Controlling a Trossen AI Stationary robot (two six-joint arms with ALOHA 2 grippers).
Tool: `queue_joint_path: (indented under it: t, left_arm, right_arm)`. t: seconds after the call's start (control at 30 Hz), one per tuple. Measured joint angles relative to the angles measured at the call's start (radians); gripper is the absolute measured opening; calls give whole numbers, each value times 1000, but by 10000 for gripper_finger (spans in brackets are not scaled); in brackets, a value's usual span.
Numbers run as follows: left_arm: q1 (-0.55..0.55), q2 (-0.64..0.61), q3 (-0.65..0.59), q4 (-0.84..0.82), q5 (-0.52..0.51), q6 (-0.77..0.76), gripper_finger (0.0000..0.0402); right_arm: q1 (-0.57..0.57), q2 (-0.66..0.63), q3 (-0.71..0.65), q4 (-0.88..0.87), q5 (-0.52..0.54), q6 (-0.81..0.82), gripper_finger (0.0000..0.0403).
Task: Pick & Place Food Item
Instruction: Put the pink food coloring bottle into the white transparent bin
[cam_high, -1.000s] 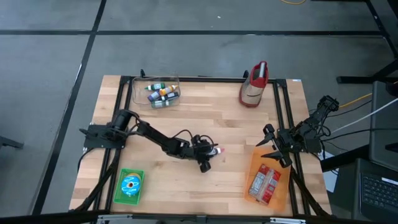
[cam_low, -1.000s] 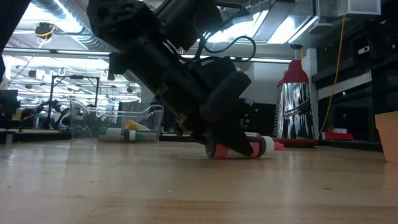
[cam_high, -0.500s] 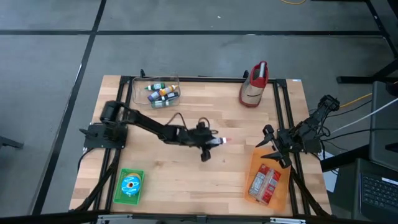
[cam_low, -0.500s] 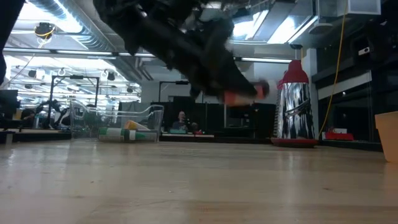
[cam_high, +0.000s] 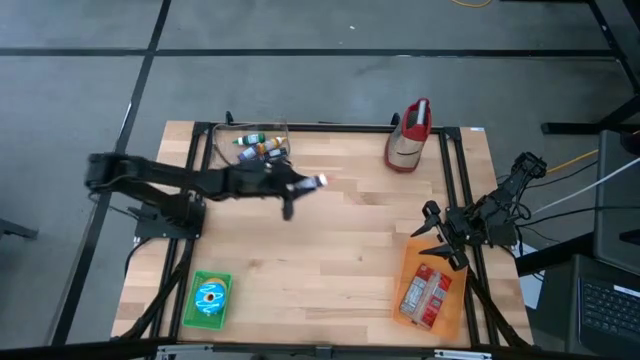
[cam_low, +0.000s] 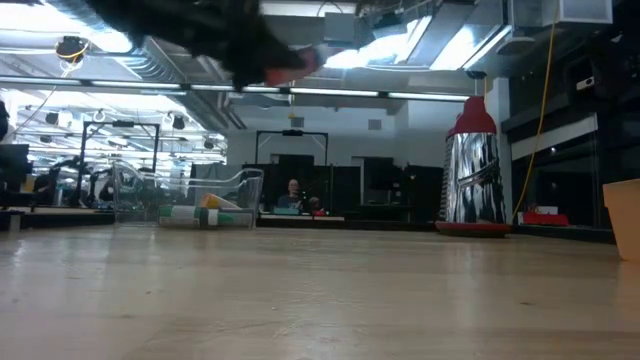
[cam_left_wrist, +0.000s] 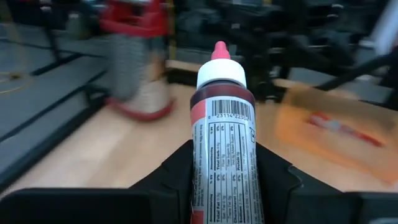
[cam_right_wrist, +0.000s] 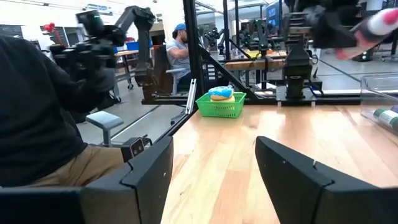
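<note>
Wood, plastic and metal on the bench

The table (cam_high: 330, 250) is pale, smooth planked wood; on it a clear plastic bin (cam_high: 250, 148) (glossy walls), a shiny metal grater (cam_high: 408, 138), and a green plastic basket (cam_high: 207, 300).

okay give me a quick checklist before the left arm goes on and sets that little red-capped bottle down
1. Grip: left gripper shut on the small bottle, label between the fingers: ok.
2. Bottle lifted off the wooden table: ok.
3. Clear bin of similar bottles close beside the gripper: ok.
4. Free room inside the bin: cannot tell.
5. Right gripper open, parked at the table's right edge by the orange tray, out of the way: ok.
6. Red-topped shiny grater well clear: ok.
</note>
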Motion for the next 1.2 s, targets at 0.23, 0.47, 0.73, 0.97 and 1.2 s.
queue_joint_path:
  t: [0.23, 0.47, 0.73, 0.97, 1.2]
  left_arm:
    - [196, -295, -171, -154, 33, -1, 122]
    - [396, -455, -267, -214, 110, -8, 113]
    - [597, -468, -321, -217, 217, 7, 120]
    - [735, -438, -343, -227, 243, 1, 121]
    - [826, -365, -343, -239, 254, -17, 148]
  right_arm:
    - [0, 0, 0, 0, 10, 2, 230]
    - [0, 0, 0, 0, 14, 10, 230]
    - [0, 0, 0, 0, 28, 9, 230]
    - [0, 0, 0, 0, 28, 9, 230]
    - [0, 0, 0, 0, 28, 9, 230]
